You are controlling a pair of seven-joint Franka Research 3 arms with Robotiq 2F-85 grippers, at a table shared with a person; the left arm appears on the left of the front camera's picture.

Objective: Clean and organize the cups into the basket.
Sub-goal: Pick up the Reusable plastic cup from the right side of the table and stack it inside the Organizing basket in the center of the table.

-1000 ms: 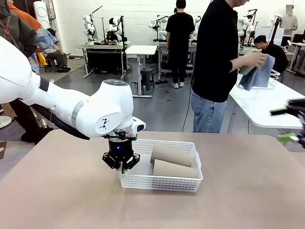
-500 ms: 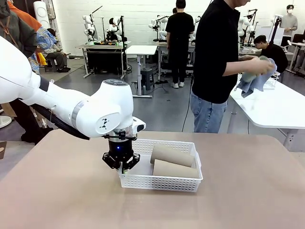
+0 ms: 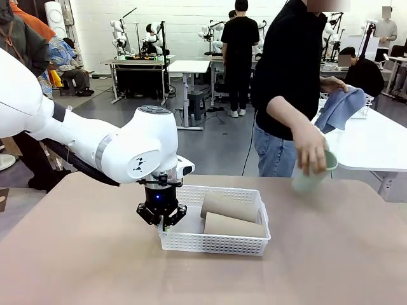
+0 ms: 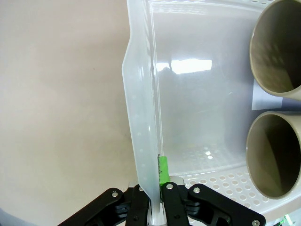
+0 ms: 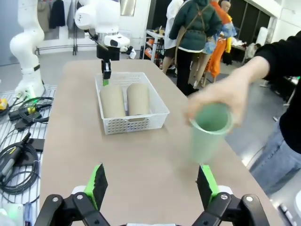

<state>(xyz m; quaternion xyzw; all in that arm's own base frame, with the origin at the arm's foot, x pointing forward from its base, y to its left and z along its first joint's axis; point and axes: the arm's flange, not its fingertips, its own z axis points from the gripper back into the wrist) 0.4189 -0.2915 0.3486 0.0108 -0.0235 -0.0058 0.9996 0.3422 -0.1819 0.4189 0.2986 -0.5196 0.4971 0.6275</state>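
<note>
- Tan-brown cups [image 3: 230, 206] [image 3: 234, 225]: two
- Mint green cup [image 3: 310, 176]: one
- White lattice basket [image 3: 213, 243]: one
- Blue cloth [image 3: 340, 107]: one
- Brown table [image 3: 95, 267]: one

The mint cup [image 5: 207, 139] and the person's hand [image 5: 221, 96] on it smear into a blur. In the left wrist view both tan cups [image 4: 275, 155] run off the right edge, and the basket [image 4: 140, 108] wall hides one pad of the left gripper [image 4: 157, 181].

Tan table [image 3: 76, 267]: white basket [image 3: 213, 244] near middle; mint cup [image 3: 306, 184] toward far right edge, contact unclear.
</note>
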